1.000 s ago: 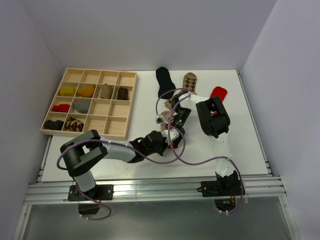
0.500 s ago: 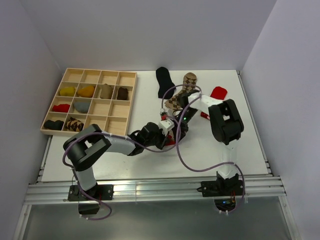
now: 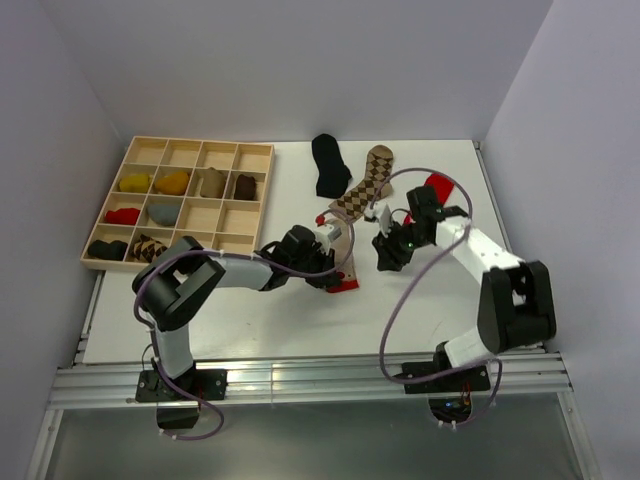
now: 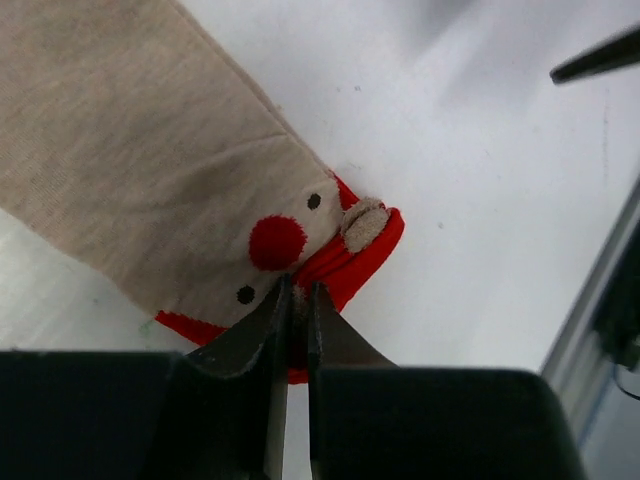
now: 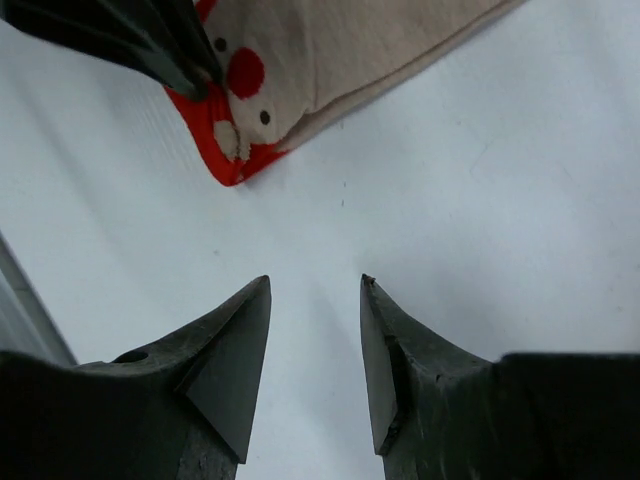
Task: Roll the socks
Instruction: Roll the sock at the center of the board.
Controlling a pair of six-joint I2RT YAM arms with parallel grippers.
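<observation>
Near the middle of the table (image 3: 430, 310), a little toward its near edge, lies the sock (image 4: 170, 170) we work on: beige and flat, with a red end and a small face on it. The left gripper (image 4: 297, 292) is clenched on the red hem of this end. The right gripper (image 5: 315, 290) hangs just beside the same end, its jaws apart and holding nothing.

We judge that the roll is only at its beginning, because no turn of fabric shows yet. The next move, we think, calls for the right gripper to take the red end beside the left one, so that both can fold it over and roll along the beige length.

Bare table lies on the right and near sides of the sock. Toward the far edge the argyle sock (image 3: 365, 185) is near, while the black sock (image 3: 330, 165) and the red sock (image 3: 437, 185) are farther. The tray (image 3: 200, 142) sits at the far left corner, well apart.
</observation>
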